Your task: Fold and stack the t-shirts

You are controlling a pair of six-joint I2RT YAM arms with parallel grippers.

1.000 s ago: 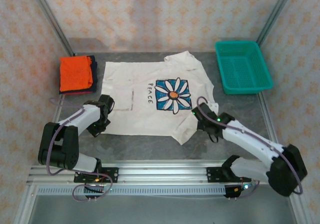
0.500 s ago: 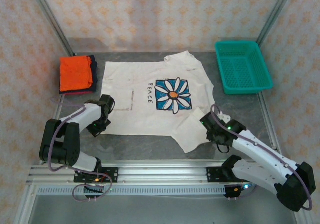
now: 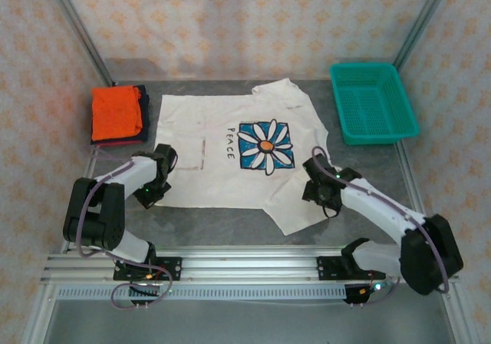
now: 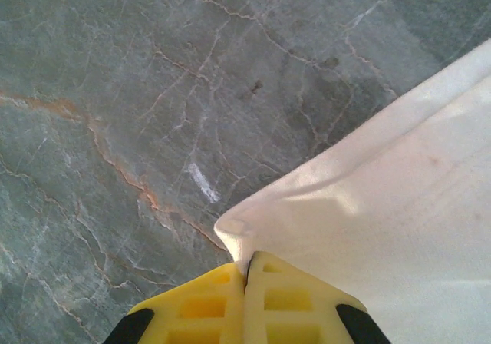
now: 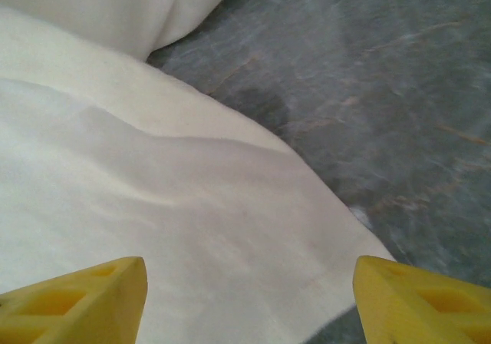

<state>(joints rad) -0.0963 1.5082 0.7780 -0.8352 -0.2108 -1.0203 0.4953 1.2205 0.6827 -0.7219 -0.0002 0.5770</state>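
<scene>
One white shirt (image 3: 222, 148) lies flat on the table (image 3: 230, 221), near left corner pinched in the clenched left gripper (image 4: 247, 271), arm bent low. Over its sleeve the right gripper (image 5: 249, 298) hovers, jaws spread. Far left, the orange shirt (image 3: 115, 110) tops the navy shirt (image 3: 143, 121); teal basket (image 3: 336, 102) far right.

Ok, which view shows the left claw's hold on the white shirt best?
Left wrist: the left claw is shut on a pinched corner of the white shirt. Top external shows it at that corner, pinch too small. Right wrist shows cloth beneath the open right claw.
</scene>
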